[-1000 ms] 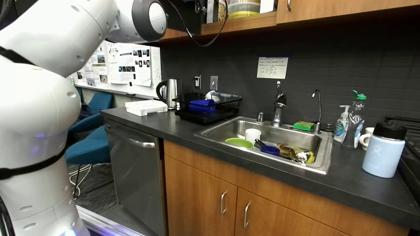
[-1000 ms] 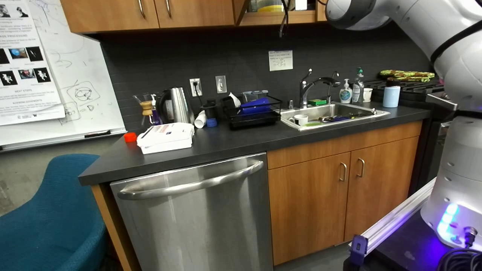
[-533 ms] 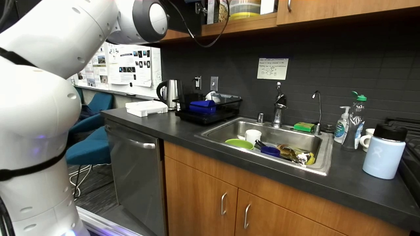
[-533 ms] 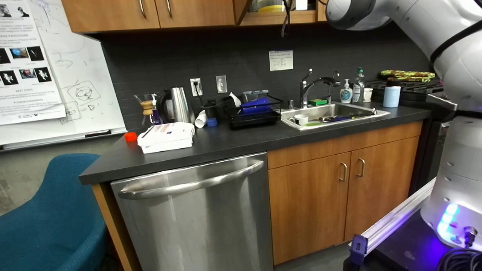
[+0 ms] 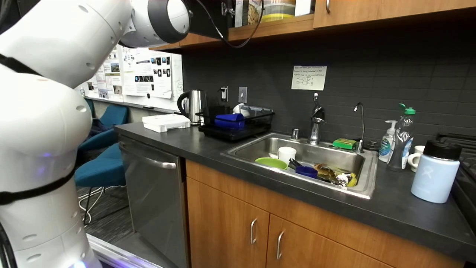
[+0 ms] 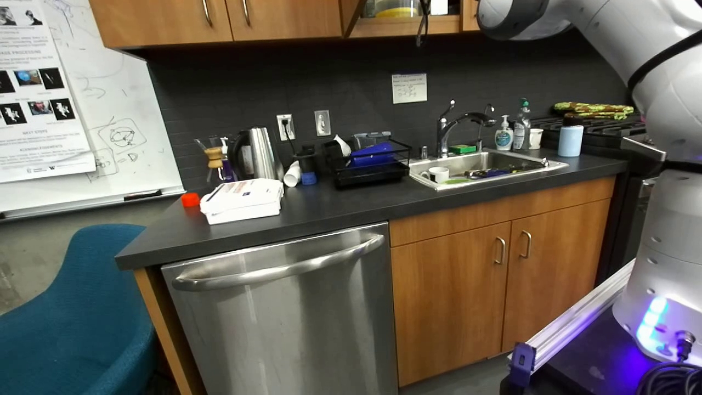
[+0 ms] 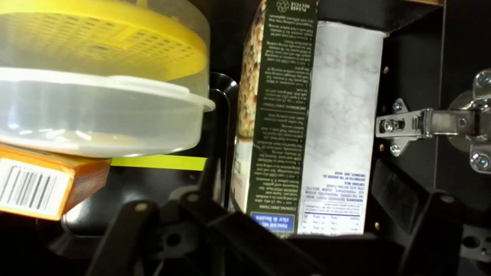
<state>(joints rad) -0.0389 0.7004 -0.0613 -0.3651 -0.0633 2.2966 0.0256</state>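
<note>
1. Pincer (image 7: pixel 302 178) spread wide, with no grip on anything; showing in the wrist view alone, in a picture apparently upside down.
2. Between the fingers (image 7: pixel 401 195), as seen from the wrist: rice box (image 7: pixel 282 115) and white box (image 7: pixel 343 103), side by side and upright in the cabinet (image 5: pixel 271 25). Contact with either: cannot tell.
3. Done, by present looks: cabinet open, pincer lined up at the pair.
4. Left undone, in all likelihood: any hold on a box. Both standing in the cabinet, neither lifted out.
5. Beside the rice box, across a gap: tub (image 7: pixel 115 115), with orange box (image 7: pixel 34 188) seemingly against it. Just beside the white box: hinge (image 7: pixel 441 122).
6. Lower down, in both exterior views: sink (image 5: pixel 334 156), rack (image 5: pixel 230 134) and kettle (image 5: pixel 197 106) at the counter (image 5: pixel 200 146), well apart from the cabinet.
</note>
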